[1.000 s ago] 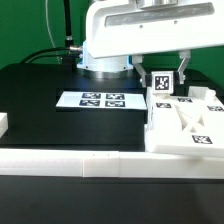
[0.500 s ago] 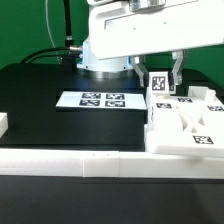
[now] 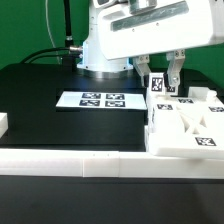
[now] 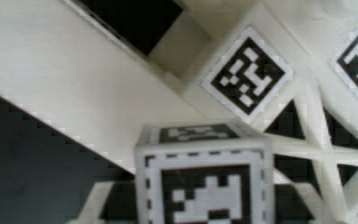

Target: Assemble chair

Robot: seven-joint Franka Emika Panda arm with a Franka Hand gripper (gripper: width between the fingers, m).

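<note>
My gripper (image 3: 161, 82) hangs over the cluster of white chair parts (image 3: 188, 132) at the exterior view's right. Its two light grey fingers (image 3: 176, 72) stand close on either side of an upright white square post (image 3: 160, 92) with a marker tag on its face, and the jaws look shut on it. The post stands at the far left corner of the cluster. In the wrist view the post (image 4: 202, 180) fills the lower middle, its tagged top face toward the camera. Tagged white slabs and bars (image 4: 247, 75) lie behind it. The fingertips show there on either side of the post.
The marker board (image 3: 100, 100) lies flat on the black table left of the parts. A long low white border wall (image 3: 80, 163) runs along the front edge, with a short white piece (image 3: 3, 124) at the far left. Black cables hang at the back.
The hand has turned around the post. The post stays upright in about the same spot, its tag a touch lower in the picture.
</note>
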